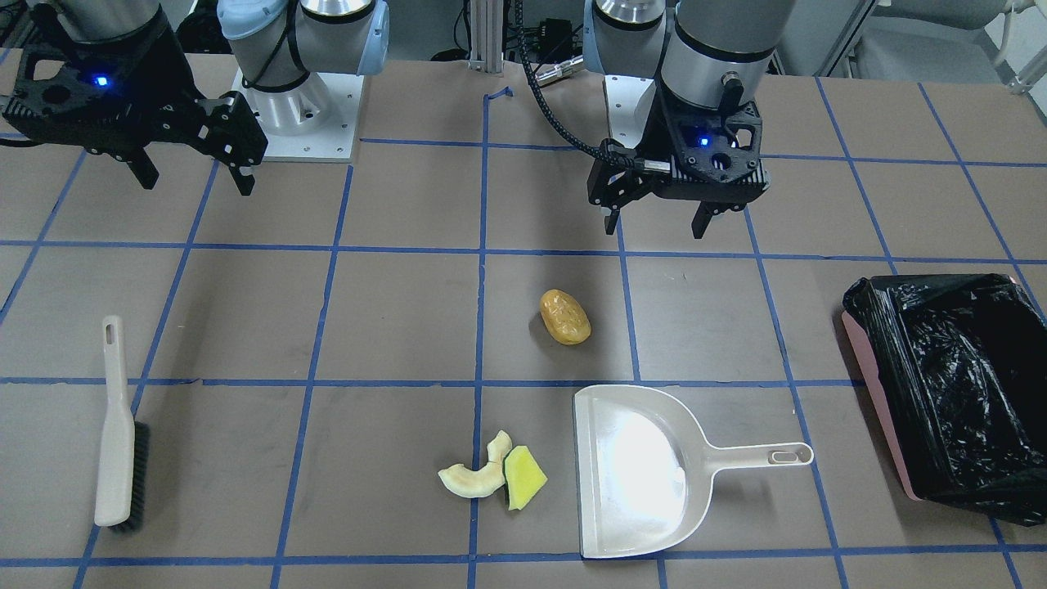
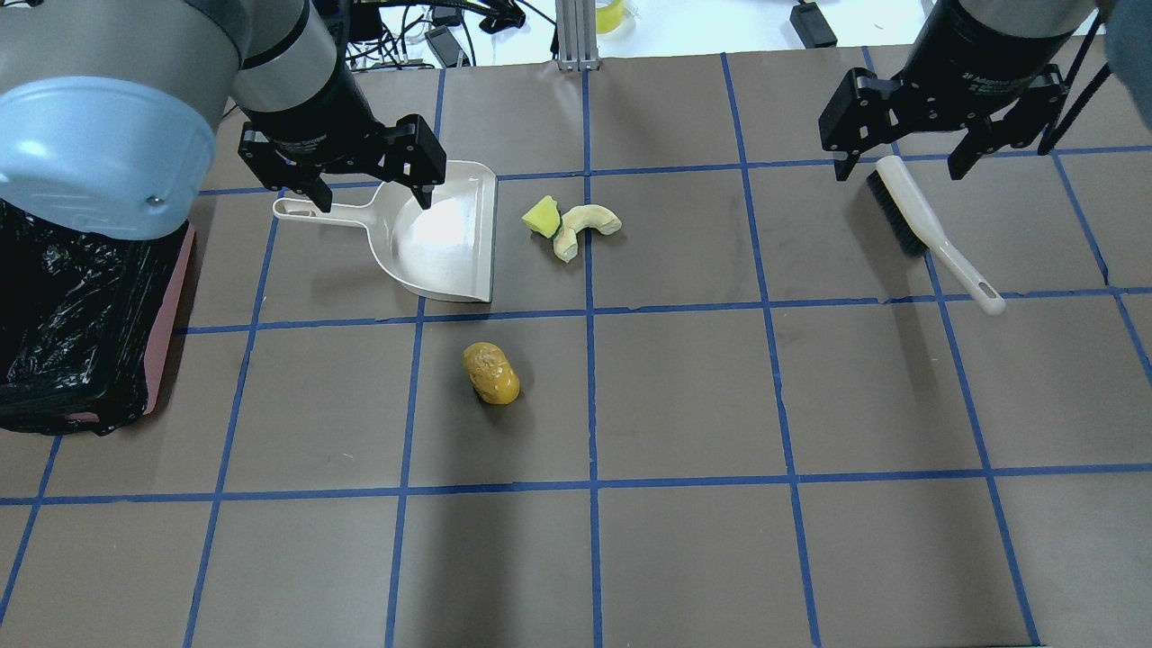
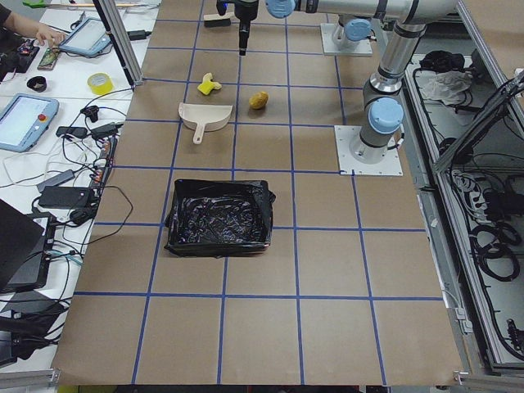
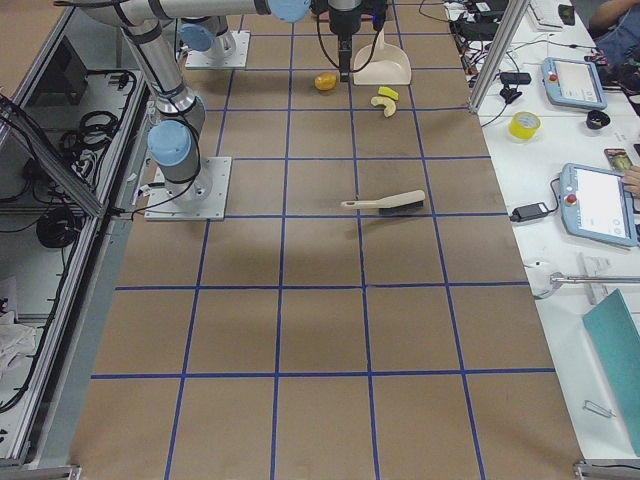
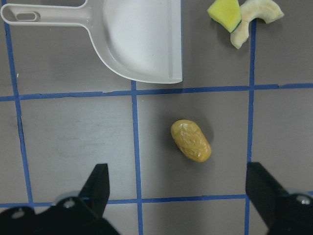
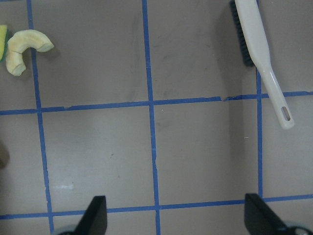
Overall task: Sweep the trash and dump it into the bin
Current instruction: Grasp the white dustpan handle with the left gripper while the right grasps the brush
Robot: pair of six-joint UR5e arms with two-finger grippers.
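Observation:
The golden-brown potato-like piece [image 1: 565, 316] lies mid-table, also in the left wrist view [image 5: 191, 141]. The pale rind slice [image 1: 472, 481] and the yellow-green wedge [image 1: 523, 476] touch each other beside the open mouth of the cream dustpan [image 1: 634, 470]. The pink bin [image 1: 879, 393] with its black bag stands at the table's end on my left side. My left gripper [image 1: 654, 229] is open and empty, hovering above the table behind the potato piece. My right gripper [image 1: 199, 186] is open and empty, hovering high, with the brush [image 1: 119, 433] in front of it.
The dustpan lies flat with its handle [image 1: 769, 456] pointing toward the bin. The brush lies on its side, bristles [image 2: 891, 216] toward the trash. Blue tape lines grid the brown table. Operator gear sits on a side bench beyond the far edge.

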